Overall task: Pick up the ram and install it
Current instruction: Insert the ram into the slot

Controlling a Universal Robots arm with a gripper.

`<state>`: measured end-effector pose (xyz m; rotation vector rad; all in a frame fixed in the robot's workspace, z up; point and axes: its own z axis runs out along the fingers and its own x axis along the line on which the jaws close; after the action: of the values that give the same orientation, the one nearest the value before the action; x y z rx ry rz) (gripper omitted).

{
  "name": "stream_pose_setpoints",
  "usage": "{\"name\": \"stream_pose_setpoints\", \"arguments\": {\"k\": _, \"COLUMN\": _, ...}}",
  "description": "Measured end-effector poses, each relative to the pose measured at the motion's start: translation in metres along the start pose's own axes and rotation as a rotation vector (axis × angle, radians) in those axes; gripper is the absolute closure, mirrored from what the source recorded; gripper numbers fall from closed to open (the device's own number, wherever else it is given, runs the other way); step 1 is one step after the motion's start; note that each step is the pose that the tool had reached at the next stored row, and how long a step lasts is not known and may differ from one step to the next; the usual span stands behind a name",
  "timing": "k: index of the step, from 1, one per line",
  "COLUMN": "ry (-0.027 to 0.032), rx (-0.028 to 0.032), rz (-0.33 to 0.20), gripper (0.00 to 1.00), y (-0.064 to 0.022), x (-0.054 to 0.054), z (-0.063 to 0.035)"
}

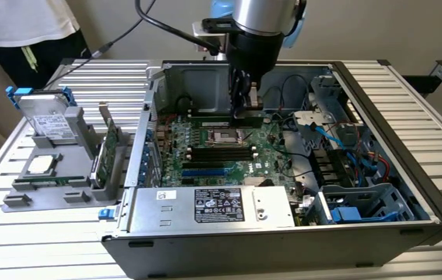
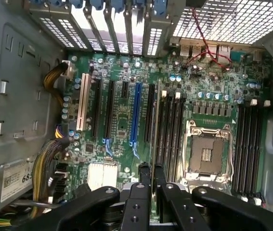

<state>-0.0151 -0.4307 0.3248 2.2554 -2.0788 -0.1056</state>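
Nearest, on a slatted metal table [image 1: 41, 248], is an open computer case [image 1: 267, 251] lying on its side. A silver power supply [image 1: 213, 204] with a black label sits along its front edge. Behind that, the green motherboard [image 1: 269, 149] lies flat, with four dark memory slots [image 1: 219, 154] in a row and an empty square processor socket [image 1: 227, 137] just past them. The robot arm comes straight down into the case. Its black gripper [image 1: 244, 114] is closed on the ram [image 1: 211, 123], a thin green stick held level and on edge over the board near the socket. In the wrist view the two fingers [image 2: 143, 175] stand close together, and the ram runs away from them as a thin line beside the memory slots next to the socket. The ram hangs above the slots and touches none. At the exterior view's left, outside the case, a grey tray [image 1: 18, 201] holds a hard drive [image 1: 49, 119], a silver chip [image 1: 41, 164] and an upright green card [image 1: 110, 149]. Farthest back, at the upper left, stands a person [image 1: 26, 23] in a white shirt.
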Motion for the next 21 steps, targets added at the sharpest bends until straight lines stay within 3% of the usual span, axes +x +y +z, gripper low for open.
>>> {"name": "stream_pose_setpoints", "arguments": {"k": 10, "ry": -0.0008, "rx": 0.0008, "rz": 0.006, "gripper": 0.87, "y": -0.0035, "x": -0.018, "z": 0.0174}}
{"name": "stream_pose_setpoints", "arguments": {"k": 15, "ry": 0.0001, "rx": 0.0106, "rz": 0.007, "gripper": 0.87, "y": -0.0041, "x": -0.019, "z": 0.0226}}
{"name": "stream_pose_setpoints", "arguments": {"k": 21, "ry": 0.0007, "rx": 0.0161, "rz": 0.008, "gripper": 0.87, "y": -0.0047, "x": -0.021, "z": 0.0314}}
